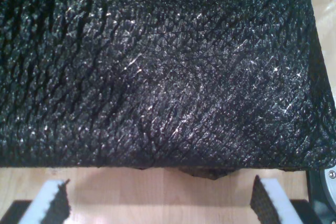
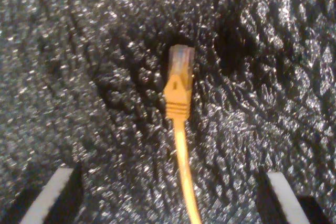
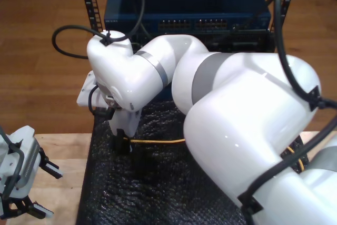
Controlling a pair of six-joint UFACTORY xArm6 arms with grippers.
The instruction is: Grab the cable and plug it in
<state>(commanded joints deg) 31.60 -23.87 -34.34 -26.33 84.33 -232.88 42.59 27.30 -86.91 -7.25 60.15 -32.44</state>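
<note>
The yellow-orange cable [image 2: 181, 145] lies on a black foam mat [image 2: 79, 77], and its clear plug [image 2: 181, 62] points away from my second gripper [image 2: 168, 198]. This gripper is open, its fingers wide apart on either side of the cable and just above the mat. In the exterior view the cable [image 3: 158, 141] runs across the mat [image 3: 158, 193] to my second gripper [image 3: 124, 143] under the big white arm. My first gripper [image 1: 160, 203] is open over bare wood at the mat's edge [image 1: 157, 77], at the exterior view's lower left [image 3: 45, 191].
A blue network switch [image 3: 187, 9] with rows of ports [image 3: 200, 25] sits in a rack behind the mat. Black arm cables [image 3: 68, 32] loop near it. The wooden table [image 3: 60, 156] shows at the exterior view's left of the mat. The white arm [image 3: 237, 109] hides much of the mat.
</note>
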